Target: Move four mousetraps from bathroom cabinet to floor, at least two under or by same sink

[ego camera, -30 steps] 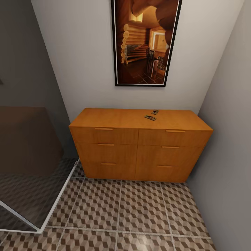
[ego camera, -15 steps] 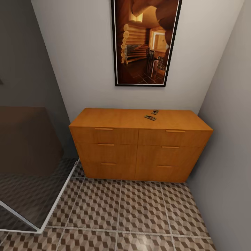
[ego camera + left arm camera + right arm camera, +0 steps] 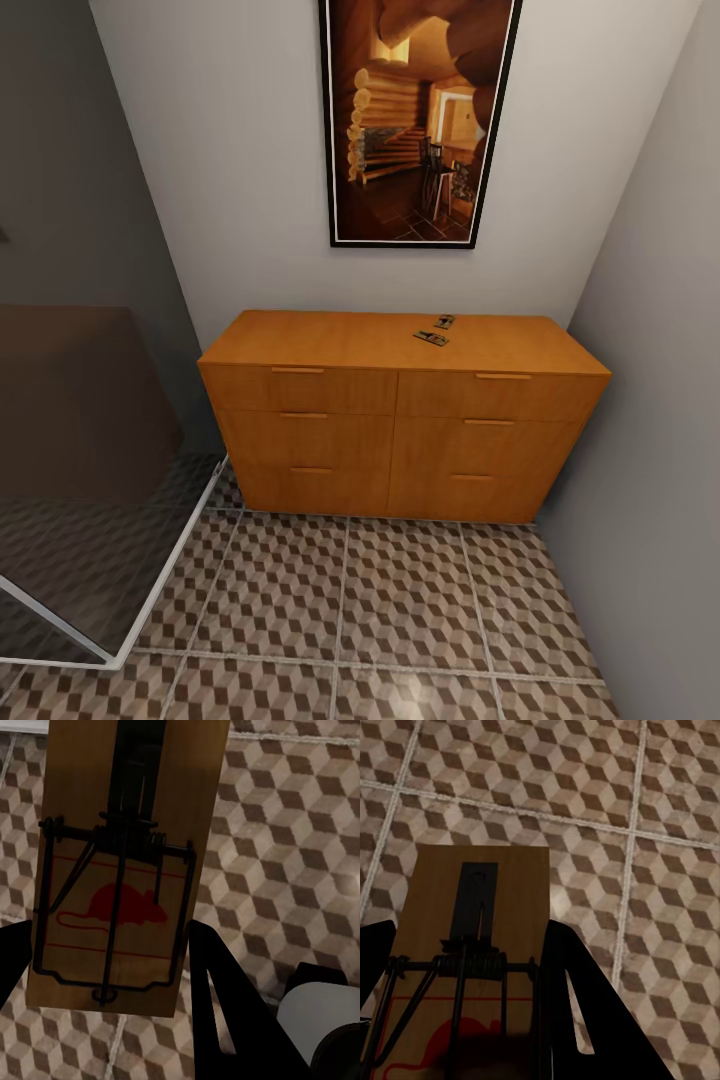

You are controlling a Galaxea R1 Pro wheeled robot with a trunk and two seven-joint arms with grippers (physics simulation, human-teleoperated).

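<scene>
**Carrying Two Mousetraps to the Sink: Placement Procedure**

The room is a bathroom corner with a cube-patterned tile floor (image 3: 400, 610), pale grey walls, a framed picture (image 3: 418, 120) above a low orange-brown cabinet (image 3: 400, 420), and a glass shower screen (image 3: 90, 560) along the left side.

Two mousetraps remain on the cabinet top, toward its back edge and right of centre: one (image 3: 431, 339) slightly nearer the front, the other (image 3: 444, 322) just behind it, close together.

The left gripper (image 3: 112, 967) is closed on a mousetrap (image 3: 127, 862), fingers pressed against the board's two long edges, tile floor beneath. The right gripper (image 3: 465, 990) likewise clamps a second mousetrap (image 3: 480, 937) by its long edges, also above the tiles.

Judged step: transport of the two held traps to the sink.

1. Keep both grips firm on the board edges; avoid contact with the wire bar and spring.
2. Turn the base away from the cabinet, keeping clear of the shower screen.
3. Lower each trap until the board lies flat on the tiles before releasing; a drop may flip or skid it.
4. Set both directly beside or under the same sink, on the patterned tiles, not the dark shower floor.
5. Return for the remaining two.
</scene>
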